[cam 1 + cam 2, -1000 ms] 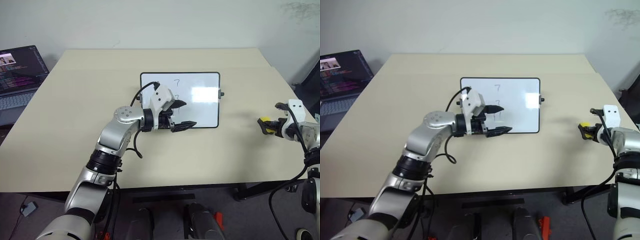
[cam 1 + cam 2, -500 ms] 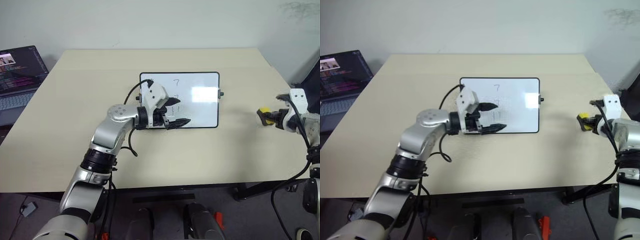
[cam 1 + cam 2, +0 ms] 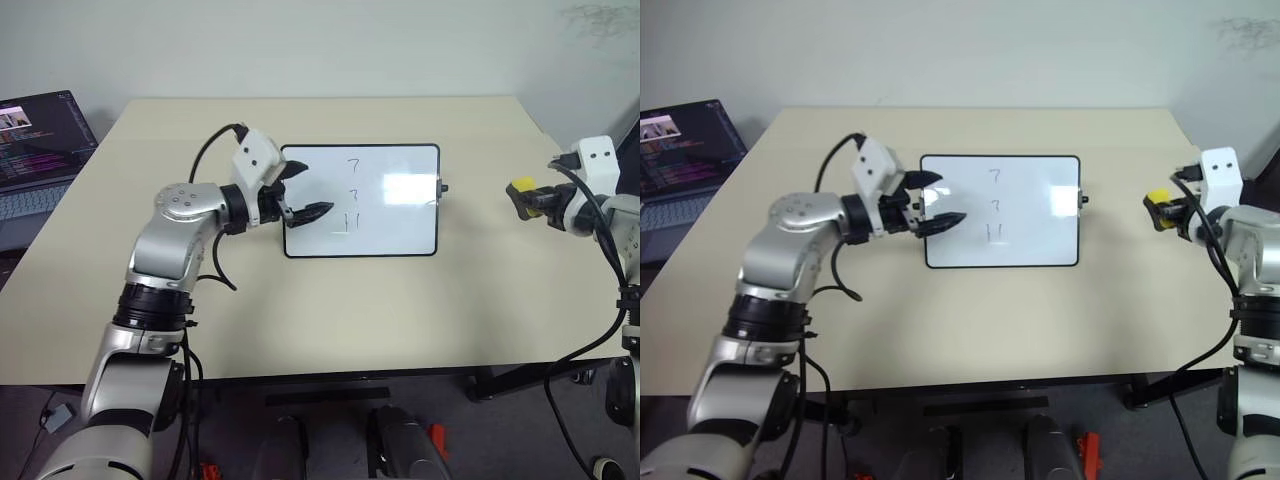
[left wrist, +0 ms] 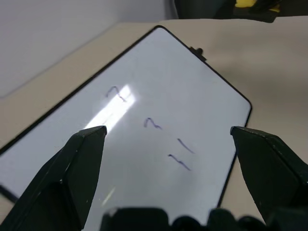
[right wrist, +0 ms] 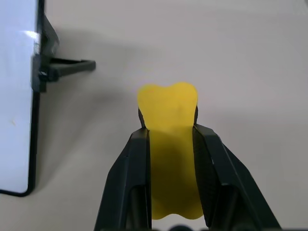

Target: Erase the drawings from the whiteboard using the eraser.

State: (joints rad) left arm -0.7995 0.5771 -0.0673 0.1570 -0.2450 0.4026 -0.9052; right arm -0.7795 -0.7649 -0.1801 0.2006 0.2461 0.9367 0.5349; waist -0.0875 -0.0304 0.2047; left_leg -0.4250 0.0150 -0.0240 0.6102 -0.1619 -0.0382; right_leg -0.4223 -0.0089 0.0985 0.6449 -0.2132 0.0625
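The whiteboard [image 3: 361, 201] stood propped up near the middle of a pale beige table [image 3: 330, 300], its thin black frame closed around a glossy white face that caught a bright patch of reflected light on its right half. The drawings [image 3: 352, 193], a few thin dark strokes stacked in a short column, sat a little left of the board's centre and had not been wiped. A small black knob [image 3: 442, 187] stuck out from the board's right edge.

The left gripper [image 3: 300, 192] hung over the board's left edge, pointing right toward the marks, its two black fingers [image 4: 72, 168] spread well apart with nothing between them. In the left wrist view the strokes lay on the board between those splayed fingers.

The right gripper [image 3: 527, 198] was raised above the table's right side, well apart from the board and pointing left toward it. Its fingers [image 5: 130, 178] were clamped on the eraser [image 5: 168, 139], a small bright yellow block whose far end stuck out past the fingertips. The right wrist view showed the yellow block squeezed between the two black fingers, with the board's right edge and knob off to one side over bare tabletop.

A laptop [image 3: 40, 140] with a lit screen stood past the table's far-left corner.
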